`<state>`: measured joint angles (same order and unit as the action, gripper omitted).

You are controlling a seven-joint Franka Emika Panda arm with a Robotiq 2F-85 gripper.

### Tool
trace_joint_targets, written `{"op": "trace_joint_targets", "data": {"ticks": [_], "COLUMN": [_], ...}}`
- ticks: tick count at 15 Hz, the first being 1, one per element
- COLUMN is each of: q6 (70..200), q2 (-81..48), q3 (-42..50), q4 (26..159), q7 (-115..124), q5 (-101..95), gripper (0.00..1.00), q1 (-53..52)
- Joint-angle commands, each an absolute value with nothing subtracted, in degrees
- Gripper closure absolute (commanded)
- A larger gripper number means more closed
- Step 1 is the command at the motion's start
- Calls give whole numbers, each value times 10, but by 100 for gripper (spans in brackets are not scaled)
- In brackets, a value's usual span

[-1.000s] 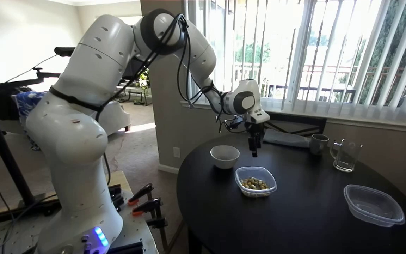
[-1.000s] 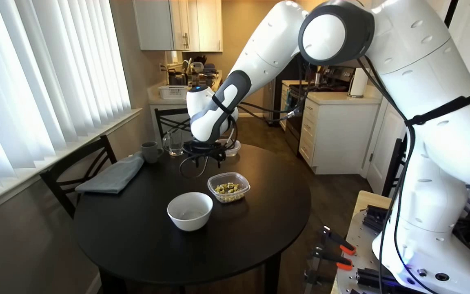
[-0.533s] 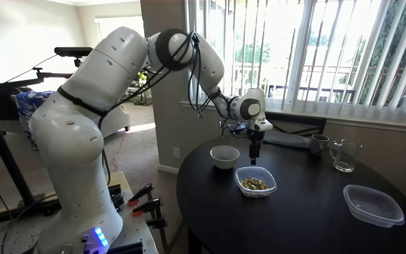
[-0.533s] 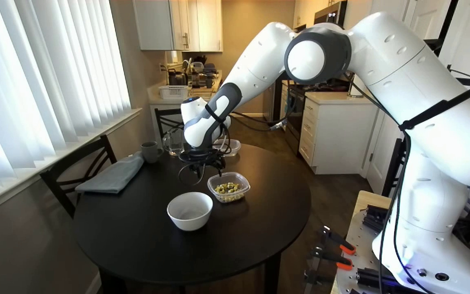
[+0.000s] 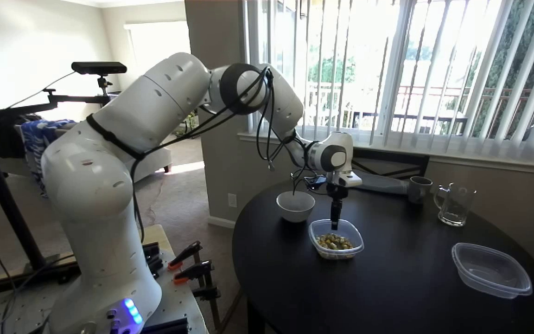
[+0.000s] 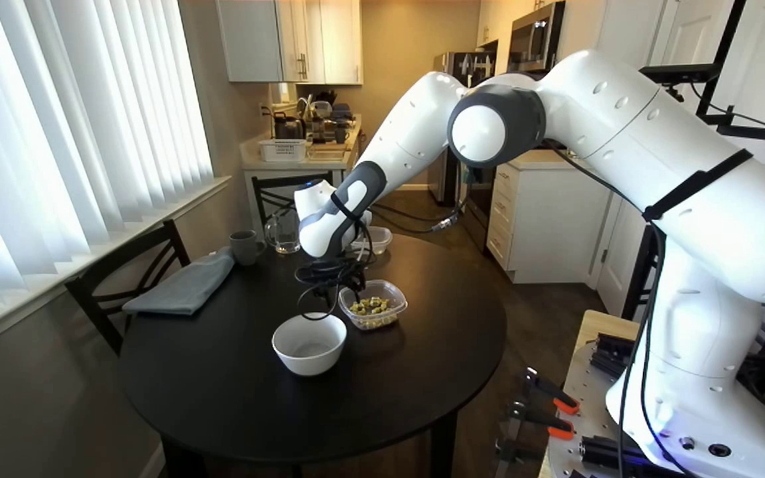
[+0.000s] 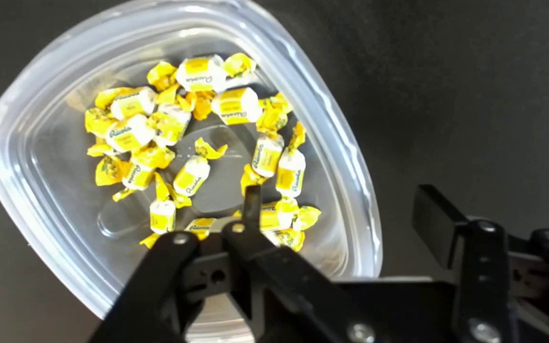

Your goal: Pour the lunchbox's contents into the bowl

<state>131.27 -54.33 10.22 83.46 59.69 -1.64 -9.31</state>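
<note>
Plainly, gripper (image 7: 344, 209) hangs spread wide, holds nothing; one finger over wrapped Ricola candies (image 7: 192, 176), other outside rim of clear plastic lunchbox (image 7: 344, 157). Lunchbox sits on dark table (image 6: 396, 392), near white bowl (image 6: 309, 364); likely light, flexible, slick: pinch wall at rim, gently.

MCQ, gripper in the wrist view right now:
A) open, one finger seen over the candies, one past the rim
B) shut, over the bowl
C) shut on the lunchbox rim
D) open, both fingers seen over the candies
A: the gripper shows a wide gap, with one finger seen against the candies and the other beyond the rim of the lunchbox, against the dark table.
</note>
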Motion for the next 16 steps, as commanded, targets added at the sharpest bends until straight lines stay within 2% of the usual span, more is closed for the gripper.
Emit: {"op": "trace_joint_targets", "data": {"ticks": [1, 8, 12, 13, 16], "q6": [1279, 1262, 1262, 1261, 1262], "q2": [-545, -527, -525, -526, -524], "q3": [91, 83, 82, 81, 80], "q4": [815, 824, 827, 826, 827], "q7": [573, 550, 544, 544, 546], "q5": [-18, -16, -13, -11, -8], "gripper": [47, 93, 97, 94, 94], "q1": [-84, -83, -80, -78, -76]}}
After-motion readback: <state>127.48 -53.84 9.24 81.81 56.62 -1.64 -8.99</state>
